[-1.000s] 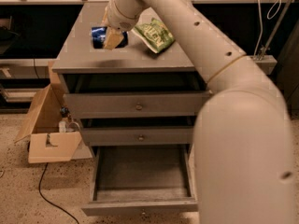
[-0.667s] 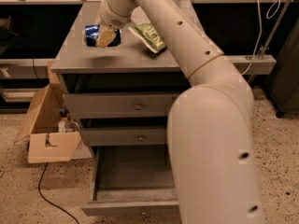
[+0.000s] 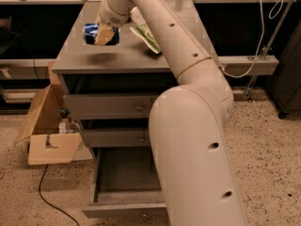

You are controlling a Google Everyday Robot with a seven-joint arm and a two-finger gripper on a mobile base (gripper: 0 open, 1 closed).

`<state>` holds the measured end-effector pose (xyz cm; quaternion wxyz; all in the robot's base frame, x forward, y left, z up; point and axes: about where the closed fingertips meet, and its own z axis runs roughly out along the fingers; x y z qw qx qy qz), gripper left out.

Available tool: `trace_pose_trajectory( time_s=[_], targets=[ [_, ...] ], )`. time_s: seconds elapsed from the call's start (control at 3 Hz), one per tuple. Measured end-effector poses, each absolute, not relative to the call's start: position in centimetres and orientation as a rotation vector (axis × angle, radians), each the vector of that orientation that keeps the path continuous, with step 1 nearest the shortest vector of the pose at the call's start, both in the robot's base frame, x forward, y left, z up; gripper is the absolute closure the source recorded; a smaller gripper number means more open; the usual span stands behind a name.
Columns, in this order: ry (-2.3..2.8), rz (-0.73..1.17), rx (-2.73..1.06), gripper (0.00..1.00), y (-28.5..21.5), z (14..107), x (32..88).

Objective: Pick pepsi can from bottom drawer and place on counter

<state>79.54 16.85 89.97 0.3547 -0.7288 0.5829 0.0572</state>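
Counter [image 3: 127, 61] left side: jaws open around pepsi can [image 3: 92, 33] above it, long axis horizontal, left-right.

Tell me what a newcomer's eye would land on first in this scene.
The big cream robot arm fills the right foreground, rising to the cabinet's top. Its gripper opens around the pepsi can just above the left of the counter, a shadow beneath it, beside a green chip bag. Below, the bottom drawer stands pulled open.
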Motion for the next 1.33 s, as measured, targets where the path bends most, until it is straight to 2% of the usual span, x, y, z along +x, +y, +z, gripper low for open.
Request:
trace_pose_trajectory(
  time_s=[0.33,0.67,1.0,1.33],
  targets=[
    [1.506,0.148,-1.884,0.51,16.87,89.95,79.54],
    [1.506,0.148,-1.884,0.20,16.87,89.95,79.54],
    [1.506,0.148,-1.884,0.00,16.87,89.95,79.54],
    [1.506,0.148,-1.884,0.00,16.87,89.94,79.54]
  ],
)
